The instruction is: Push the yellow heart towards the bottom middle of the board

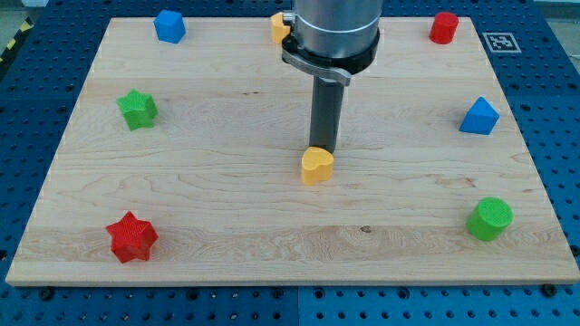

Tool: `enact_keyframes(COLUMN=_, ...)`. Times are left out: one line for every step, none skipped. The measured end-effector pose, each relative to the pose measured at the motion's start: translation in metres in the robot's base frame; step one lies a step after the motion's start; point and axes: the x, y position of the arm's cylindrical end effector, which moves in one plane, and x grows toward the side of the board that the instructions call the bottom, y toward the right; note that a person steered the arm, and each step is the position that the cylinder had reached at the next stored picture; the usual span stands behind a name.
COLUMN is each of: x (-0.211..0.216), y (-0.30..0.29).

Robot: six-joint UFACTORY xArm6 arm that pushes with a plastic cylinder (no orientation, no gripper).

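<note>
Rod tip resting right behind the yellow heart (316, 167) near the middle of the surface (227, 181).

The pale wooden surface is lying on a blue pegboard bench (553, 127). My tip (323, 149) is touching the heart's top edge; the tool has no jaws, so nothing is being grasped. The heart's lobes are facing the view's top, its point the bottom. Around the edges are sitting a green star (137, 109), red star (132, 237), green cylinder (490, 218) and blue block (479, 117).
</note>
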Motion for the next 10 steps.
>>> enact_keyframes(x=0.001, y=-0.013)
enact_keyframes(x=0.018, y=-0.013)
enact_keyframes(x=0.036, y=-0.013)
enact_keyframes(x=0.052, y=-0.012)
enact_keyframes(x=0.061, y=0.004)
enact_keyframes(x=0.061, y=0.035)
enact_keyframes(x=0.073, y=0.041)
enact_keyframes(x=0.089, y=0.039)
enact_keyframes(x=0.098, y=0.038)
enact_keyframes(x=0.097, y=0.039)
